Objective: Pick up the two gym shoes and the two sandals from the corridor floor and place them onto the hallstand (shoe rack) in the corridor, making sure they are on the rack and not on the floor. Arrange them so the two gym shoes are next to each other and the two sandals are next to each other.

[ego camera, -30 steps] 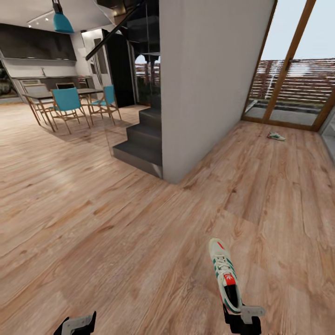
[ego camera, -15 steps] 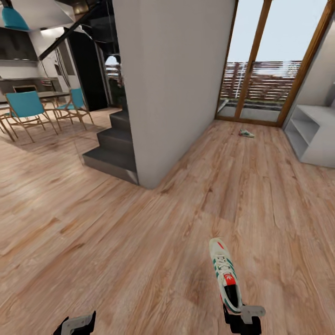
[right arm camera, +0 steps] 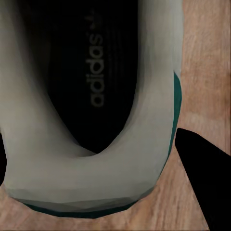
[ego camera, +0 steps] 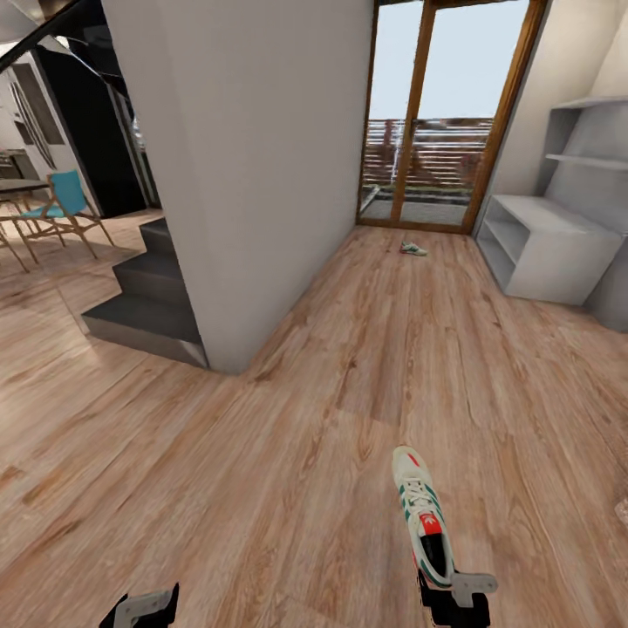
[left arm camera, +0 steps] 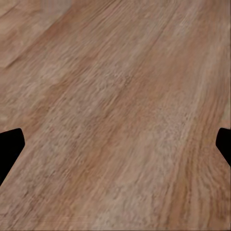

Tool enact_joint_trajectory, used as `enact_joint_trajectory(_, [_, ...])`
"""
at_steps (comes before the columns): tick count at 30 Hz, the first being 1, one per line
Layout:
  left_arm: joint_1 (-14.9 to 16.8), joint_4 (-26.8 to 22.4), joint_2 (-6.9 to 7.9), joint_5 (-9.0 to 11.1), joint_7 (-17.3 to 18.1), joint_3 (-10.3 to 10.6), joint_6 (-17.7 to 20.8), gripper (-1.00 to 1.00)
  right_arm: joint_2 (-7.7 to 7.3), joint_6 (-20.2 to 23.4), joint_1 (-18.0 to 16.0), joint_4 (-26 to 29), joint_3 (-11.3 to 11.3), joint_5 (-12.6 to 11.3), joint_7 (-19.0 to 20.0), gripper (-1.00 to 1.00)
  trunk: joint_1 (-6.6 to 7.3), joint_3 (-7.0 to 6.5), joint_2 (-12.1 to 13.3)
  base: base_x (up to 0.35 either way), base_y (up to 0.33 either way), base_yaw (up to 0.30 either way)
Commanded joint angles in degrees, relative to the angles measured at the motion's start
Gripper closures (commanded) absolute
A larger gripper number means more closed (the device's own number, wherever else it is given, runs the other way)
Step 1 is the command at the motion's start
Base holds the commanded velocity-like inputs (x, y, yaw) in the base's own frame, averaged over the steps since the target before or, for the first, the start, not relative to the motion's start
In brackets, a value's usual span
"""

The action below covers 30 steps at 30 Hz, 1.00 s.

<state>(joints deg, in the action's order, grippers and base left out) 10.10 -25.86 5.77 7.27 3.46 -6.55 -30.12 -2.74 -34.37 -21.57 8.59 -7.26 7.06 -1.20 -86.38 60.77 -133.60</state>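
Head view: my right gripper (ego camera: 453, 597) clamps one gym shoe (ego camera: 421, 515) by the heel; the other gym shoe (ego camera: 412, 249) lies far down the open corridor floor (ego camera: 349, 392) near the hallstand (ego camera: 545, 249). Left wrist view: my left gripper's fingers (left arm camera: 9, 151) are spread over bare planks. Right wrist view: heel collar (right arm camera: 91, 159) between my fingers.

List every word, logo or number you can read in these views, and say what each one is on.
"adidas": printed on the dark insole of the gym shoe held in the right gripper, with a trefoil logo beside it.
The red tongue mark on that shoe in the head view: too small to read.
The far gym shoe: markings too small to read.
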Motion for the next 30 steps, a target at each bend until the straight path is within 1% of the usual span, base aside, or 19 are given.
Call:
enact_joint_trajectory(1, [0.0, 0.0, 0.02, 0.5, 0.3, 0.0, -0.1, -1.0, 0.04, -0.2, -0.1, -0.1, -0.4, 0.6, -0.2, 1.0, -0.02, 0.02, 0.0, 0.319, -0.024, -0.3])
enact_joint_trajectory(19, [0.0, 0.0, 0.11, 0.6, 0.4, 0.0, -0.1, -1.0, 0.09, -0.2, -0.1, 0.0, -0.4, 0.6, -0.3, 1.0, -0.02, -0.28, 0.0, 0.333, -0.003, -0.29])
enact_joint_trajectory(24, [0.0, 0.0, 0.12, 0.6, 0.4, 0.0, -0.1, -1.0, 0.1, -0.2, -0.1, 0.0, -0.4, 0.6, -0.3, 1.0, -0.02, -0.28, 0.0, 0.336, 0.0, -0.114])
enact_joint_trajectory(30, [0.0, 0.0, 0.12, 0.5, 0.4, 0.0, -0.1, -1.0, 0.1, -0.2, -0.1, 0.1, -0.4, 0.6, -0.2, 1.0, -0.02, -0.28, 0.0, 0.336, 0.0, -0.021])
